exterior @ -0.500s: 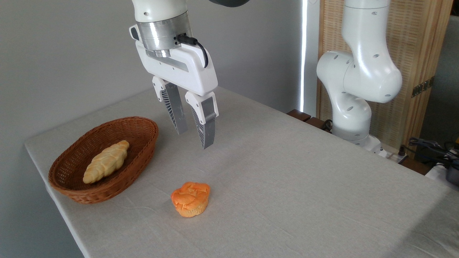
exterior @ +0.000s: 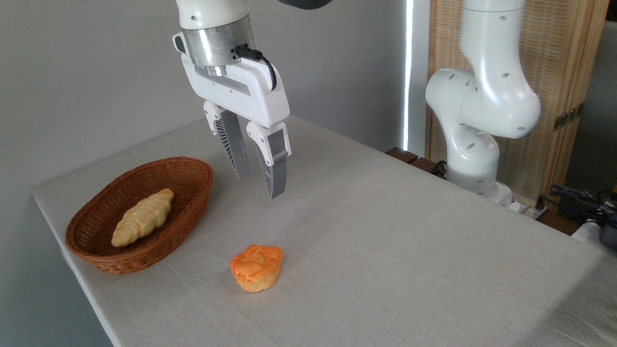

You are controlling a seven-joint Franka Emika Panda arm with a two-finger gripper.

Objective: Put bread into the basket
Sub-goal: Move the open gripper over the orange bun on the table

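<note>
The bread [exterior: 256, 267], a small orange muffin-shaped bun with a cracked top, rests on the tablecloth near the front. To its left stands the basket [exterior: 193, 169], oval and reddish-brown wicker, holding a pale-yellow braided loaf [exterior: 142, 217]. My gripper [exterior: 259, 187] hangs in the air above the table, up and behind the bread and to the right of the basket. Its two grey fingers are apart and hold nothing.
The table [exterior: 385, 231] is covered with a light grey cloth; its left edge runs just past the basket. The arm's white base [exterior: 475, 125] rises at the back right. Cables [exterior: 578, 197] lie at the far right edge.
The gripper has shifted very slightly left. The bread and basket have not moved.
</note>
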